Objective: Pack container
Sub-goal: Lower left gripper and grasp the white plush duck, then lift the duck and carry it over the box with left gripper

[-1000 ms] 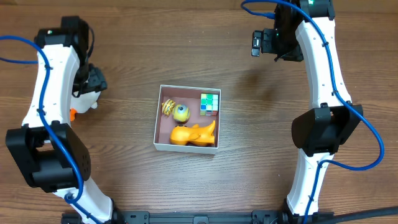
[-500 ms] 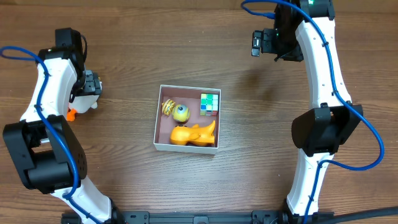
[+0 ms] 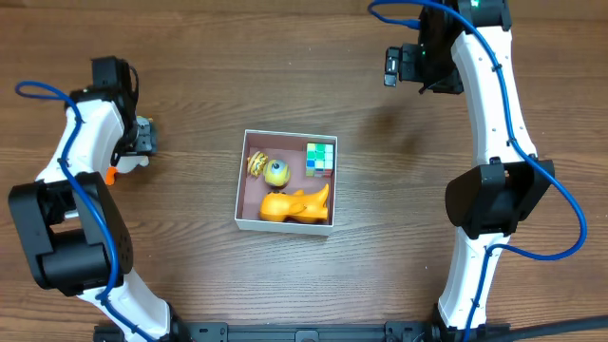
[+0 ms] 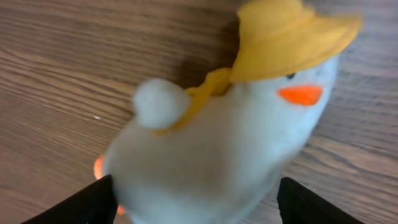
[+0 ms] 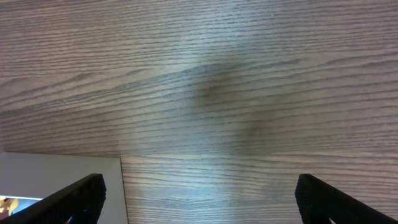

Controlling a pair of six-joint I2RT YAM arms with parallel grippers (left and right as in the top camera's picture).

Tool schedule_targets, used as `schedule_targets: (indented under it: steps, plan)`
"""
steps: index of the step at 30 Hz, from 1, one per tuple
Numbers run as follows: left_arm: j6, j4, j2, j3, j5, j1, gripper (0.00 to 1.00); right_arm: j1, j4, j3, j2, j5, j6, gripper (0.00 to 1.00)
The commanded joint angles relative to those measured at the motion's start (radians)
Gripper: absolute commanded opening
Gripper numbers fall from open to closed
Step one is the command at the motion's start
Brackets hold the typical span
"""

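The table point(image 3: 237, 57) fills my overhead view, and the container point(image 3: 239, 195) sits open at its middle. The left arm point(image 3: 81, 142) bends well to the left of the container. The right arm point(image 3: 484, 95) reaches up to its right, beyond the far right corner.

Inside the container, an orange toy point(image 3: 294, 204) lies along the near wall. A white duck point(image 3: 128, 160) in a yellow hat lies on the table well left of the container, under the left gripper point(image 3: 142, 138). On the left wrist camera, that gripper point(image 4: 193, 199) is spread wide with the duck point(image 4: 217, 149) between its fingers. I cannot tell whether they press on it.

The right gripper point(image 3: 399, 65) is also wide, with only bare wood between its fingers. A corner of the container point(image 5: 62, 174) shows at the lower left of its camera.

A green-and-white cube point(image 3: 321, 158) sits in the container's far right corner. A yellow one-eyed ball point(image 3: 276, 173) sits left of the cube, and a small burger point(image 3: 256, 163) lies in the far left corner.
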Motion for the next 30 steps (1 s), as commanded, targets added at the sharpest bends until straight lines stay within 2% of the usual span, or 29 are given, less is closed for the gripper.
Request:
schedule_targets:
  steps: [1, 4, 5, 6, 7, 12, 20, 27, 30]
  plan:
    - [-0.007, 0.031, -0.003, -0.058, 0.012, 0.005, 0.78, 0.002, 0.005, 0.022, -0.009, 0.013, 0.008, 1.00]
    - [-0.007, 0.032, -0.003, -0.063, 0.013, 0.004, 0.60, 0.002, 0.005, 0.022, -0.009, 0.013, 0.008, 1.00]
    - [-0.007, 0.033, -0.003, -0.063, 0.013, 0.004, 0.51, 0.002, 0.005, 0.022, -0.009, 0.013, 0.008, 1.00]
    - [-0.014, 0.032, -0.003, -0.063, 0.012, 0.004, 0.34, 0.002, 0.005, 0.022, -0.009, 0.013, 0.008, 1.00]
    - [-0.031, 0.032, -0.003, -0.063, 0.012, 0.003, 0.25, 0.002, 0.005, 0.022, -0.009, 0.013, 0.008, 1.00]
    - [-0.086, 0.005, -0.003, -0.063, 0.037, 0.003, 0.04, 0.002, 0.005, 0.022, -0.009, 0.013, 0.008, 1.00]
    - [-0.086, -0.153, -0.003, 0.035, 0.251, 0.003, 0.04, 0.002, 0.005, 0.022, -0.009, 0.013, 0.008, 1.00]
    - [-0.084, -0.392, -0.003, 0.323, 0.361, 0.002, 0.04, 0.002, 0.005, 0.022, -0.009, 0.013, 0.008, 1.00]
    - [-0.028, -0.509, -0.003, 0.482, 0.510, 0.001, 0.04, 0.002, 0.005, 0.022, -0.009, 0.013, 0.008, 1.00]
